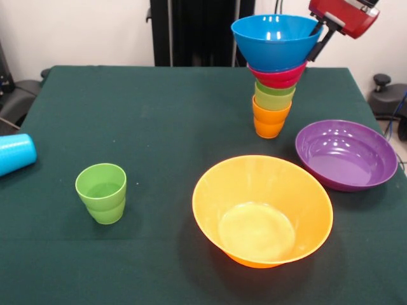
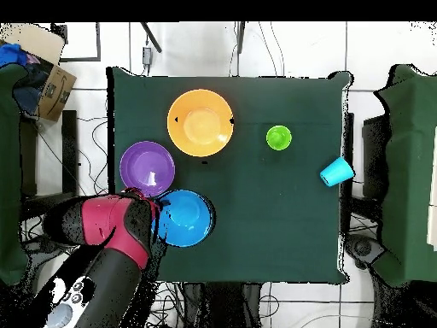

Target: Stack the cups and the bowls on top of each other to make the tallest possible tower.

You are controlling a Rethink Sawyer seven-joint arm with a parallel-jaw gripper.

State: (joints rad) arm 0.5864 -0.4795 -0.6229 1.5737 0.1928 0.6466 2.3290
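The dark green cloth-covered table (image 1: 165, 121) carries everything. The largest thing on it is the wide orange plastic bowl (image 1: 262, 210), which stands upright and alone, well apart from the pincer (image 1: 316, 28) and on the camera's side of it in the front view. Next is the shallow purple plastic bowl (image 1: 345, 154), also upright, nearer to the pincer and below it in that view; in the overhead view it lies just beside the red arm (image 2: 115, 229).

The tower (image 1: 275, 76) of nested glossy plastic pieces stands directly at the pincer. Its top piece is the blue round bowl (image 1: 276, 41); under it come a small red bowl (image 1: 278, 77), then a lime green cup (image 1: 274, 95), and the orange cup (image 1: 270, 119) lowest on the cloth. The dark tips of the pincer reach the blue bowl's rim on one side. It seems that they hold this rim, but I cannot tell if they are closed on it.

The stepped lime green plastic cup (image 1: 102, 192) stands upright, far from the pincer. The light blue plastic cup (image 1: 15, 153) lies on its side at the table's edge, farthest from it.
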